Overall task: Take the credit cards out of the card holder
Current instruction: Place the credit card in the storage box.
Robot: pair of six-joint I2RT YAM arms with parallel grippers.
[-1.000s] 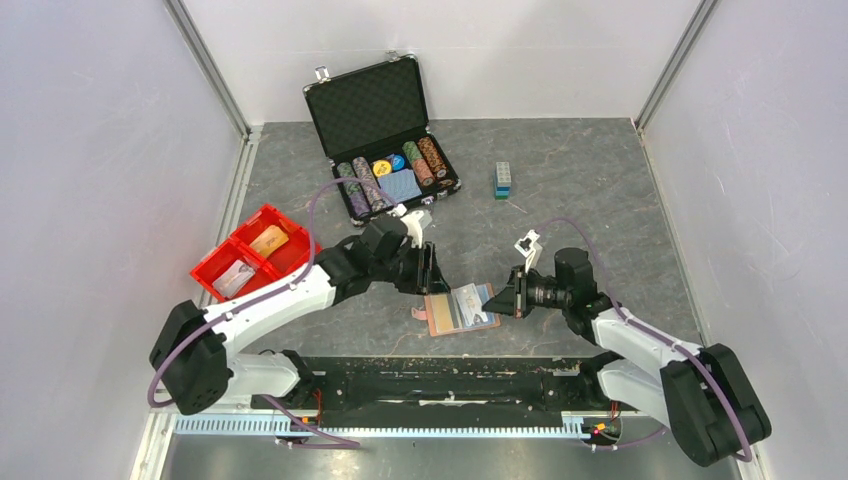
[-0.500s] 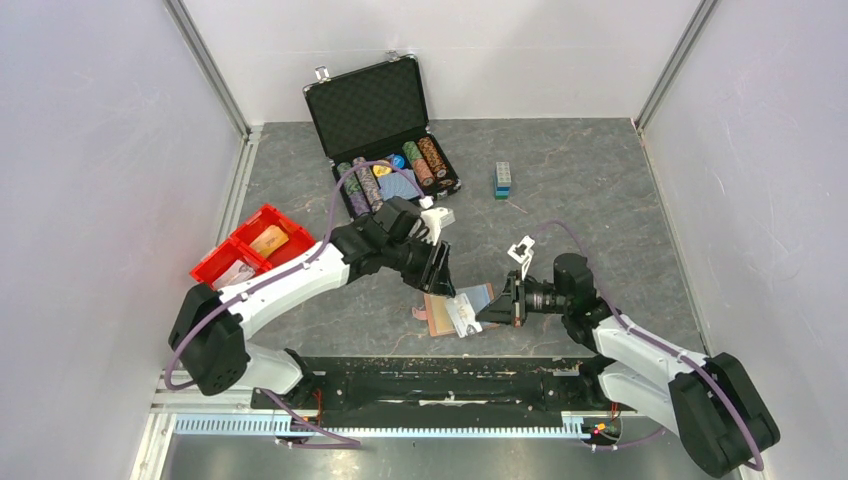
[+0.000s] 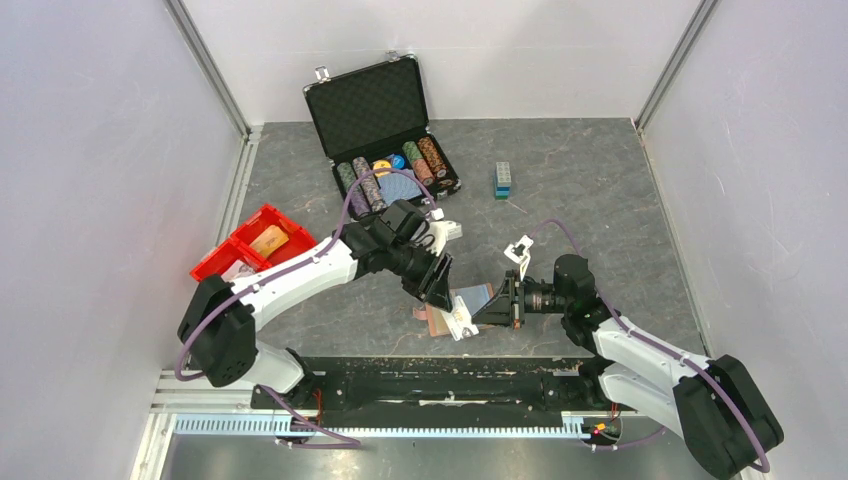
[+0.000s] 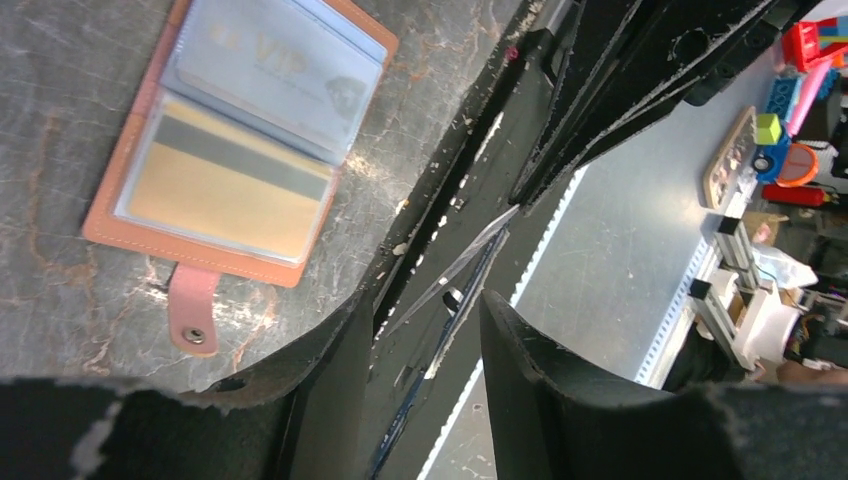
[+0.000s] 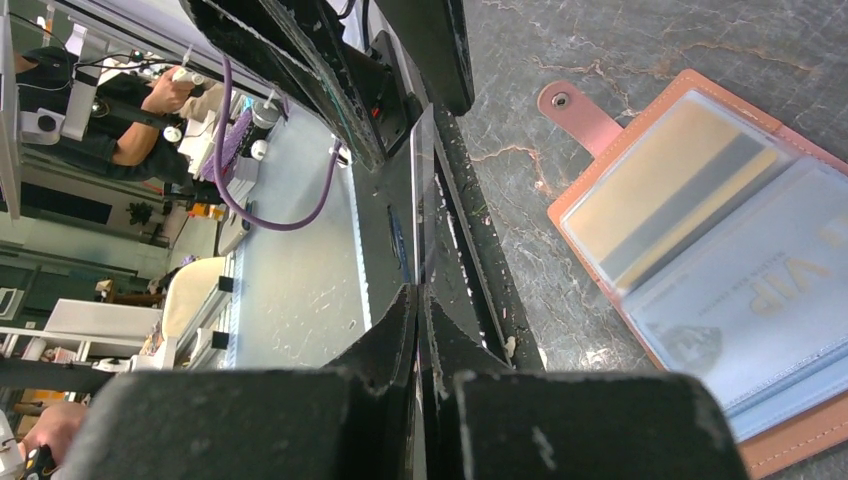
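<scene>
Findings, top view: the right end effector (image 3: pixel 487 308) sits lower centre of the frame, clenched on one pale credit card (image 3: pixel 460 322). The card stands tilted, clear of the sleeves, over the near edge of the card holder (image 3: pixel 438 318).

The right wrist view confirms it: the fingers (image 5: pixel 395 330) are pressed together, with the card (image 5: pixel 418 190) edge-on between them.

The left end effector (image 3: pixel 440 290) is released. In its wrist view the two fingers (image 4: pixel 335 390) stand apart, and the card (image 4: pixel 450 275) passes edge-on through the gap, touching neither.

The card holder (image 4: pixel 110 190) lies open and flat on the tabletop (image 3: pixel 580 200), closing tab (image 4: pixel 190 310) out to one side. A gold card and a pale card remain in its clear sleeves.

Change over the last second:
- The left end effector has moved only a little, staying close to the holder.
- The right end effector has shifted left.
- The card, formerly held lower over the holder, is now raised and tilted.
- The holder itself has barely moved.
</scene>
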